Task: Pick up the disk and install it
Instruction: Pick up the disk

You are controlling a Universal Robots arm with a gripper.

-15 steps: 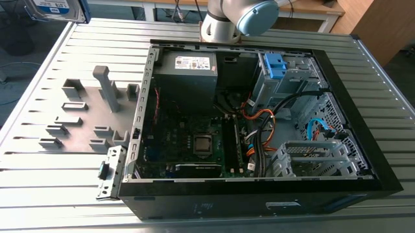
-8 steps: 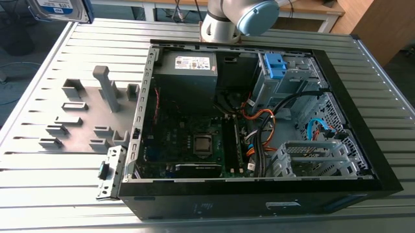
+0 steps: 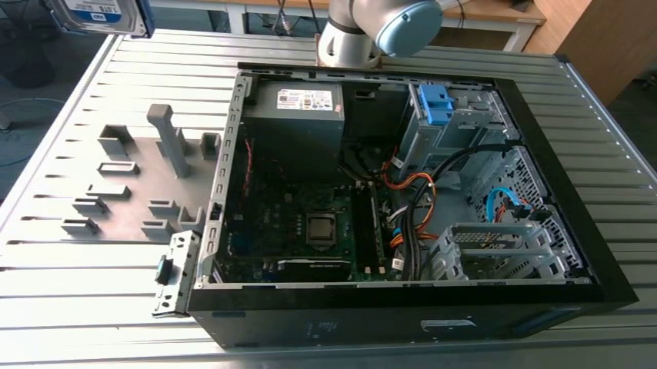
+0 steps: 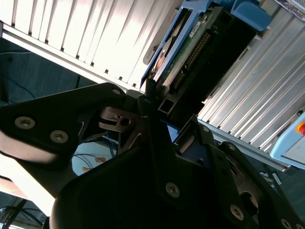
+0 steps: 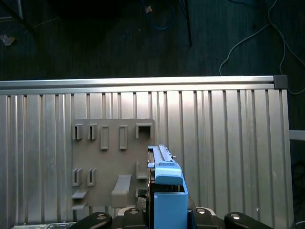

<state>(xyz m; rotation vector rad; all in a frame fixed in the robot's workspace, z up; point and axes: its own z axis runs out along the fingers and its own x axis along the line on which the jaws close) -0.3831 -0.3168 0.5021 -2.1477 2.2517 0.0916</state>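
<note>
Clearly the tool [image 5: 167, 218] is clamped on the disk [image 3: 101, 15], high above the table [image 3: 103, 307], well apart from the open computer case [image 3: 575, 231]. A good carry likely keeps its blue rails [image 5: 169, 198] square to the case.

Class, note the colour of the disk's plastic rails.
The rails on the disk are blue, best seen in the first wrist view.

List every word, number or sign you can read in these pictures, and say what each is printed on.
Label on the disk: black print, too blurred to read.
Sticker on the power supply: print too small to read.
Badge on the case: too small to read.
No text can be quoted with confidence.
</note>
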